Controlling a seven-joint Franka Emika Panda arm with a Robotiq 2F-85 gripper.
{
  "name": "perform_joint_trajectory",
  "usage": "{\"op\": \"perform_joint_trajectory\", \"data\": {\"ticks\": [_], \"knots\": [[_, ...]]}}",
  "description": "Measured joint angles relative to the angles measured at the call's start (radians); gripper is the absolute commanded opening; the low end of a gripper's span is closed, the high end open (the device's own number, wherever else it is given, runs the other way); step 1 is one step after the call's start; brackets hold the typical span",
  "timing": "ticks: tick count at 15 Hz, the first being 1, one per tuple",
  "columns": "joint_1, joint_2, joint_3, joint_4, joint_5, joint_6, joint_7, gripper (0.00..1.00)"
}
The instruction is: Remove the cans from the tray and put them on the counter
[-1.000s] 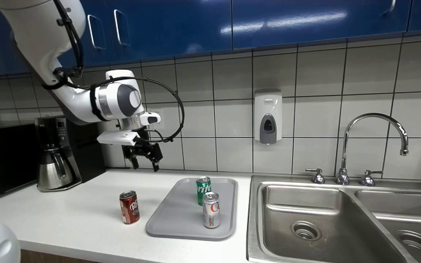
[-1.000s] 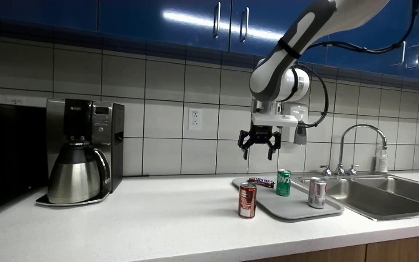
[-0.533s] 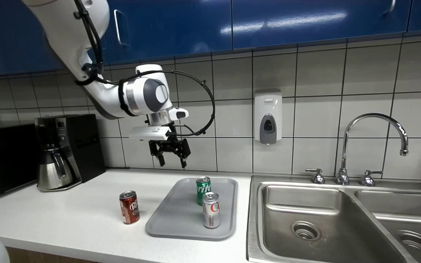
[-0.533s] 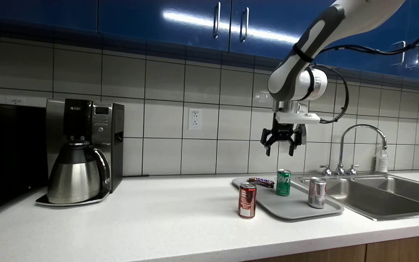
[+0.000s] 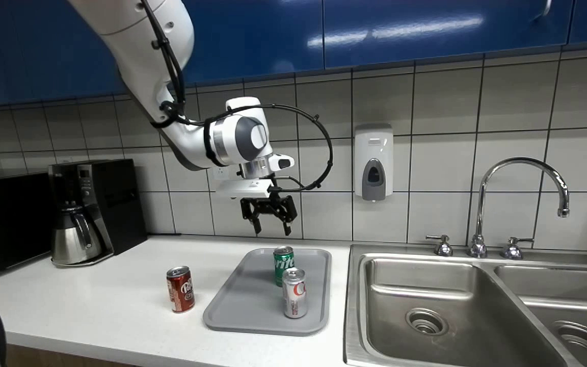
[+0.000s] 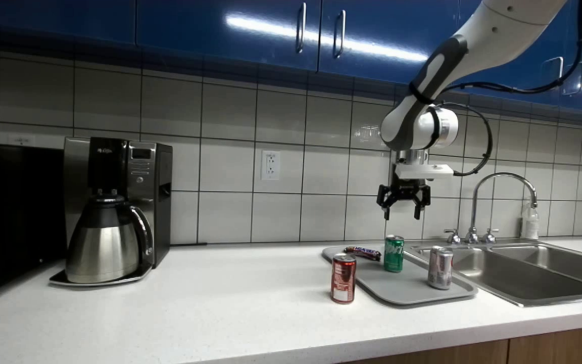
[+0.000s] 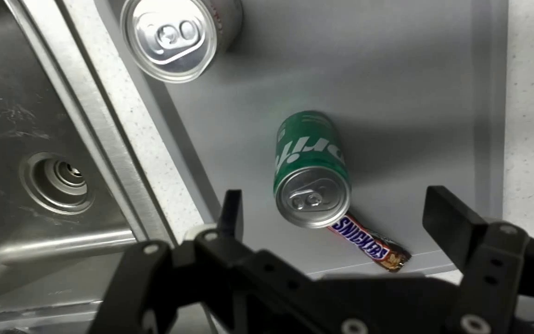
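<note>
The green can (image 5: 284, 261) (image 6: 393, 255) stands upright on the grey tray (image 5: 242, 300) (image 6: 397, 290). The silver-white can (image 5: 294, 295) (image 6: 440, 270) stands on the tray nearer its front edge. The red can (image 5: 180, 291) (image 6: 343, 280) stands on the white counter (image 5: 95, 306) (image 6: 195, 313), beside the tray; it is out of the wrist view. My gripper (image 5: 272, 228) (image 6: 402, 215) is open and empty, above the back of the tray, higher than the cans. In the wrist view the green can (image 7: 311, 144) shows ahead of the spread fingers (image 7: 232, 213), and the silver-white can (image 7: 169, 39) farther off.
A Snickers bar (image 6: 362, 253) lies on the tray next to the green can, also in the wrist view (image 7: 369, 243). The steel sink (image 5: 426, 290) adjoins the tray's side. A coffee maker (image 6: 162, 202) and steel pot (image 6: 104, 247) stand at the counter's far end.
My open gripper has moved sideways toward the sink, from beside the tray to above its back part. The cans have not moved.
</note>
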Motion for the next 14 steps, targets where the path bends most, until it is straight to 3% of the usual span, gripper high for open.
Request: {"op": "perform_joint_trajectory", "data": {"ticks": [14], "knots": [[-0.011, 0.275, -0.011, 0.260, 0.017, -0.077, 0.000, 1.00]]}}
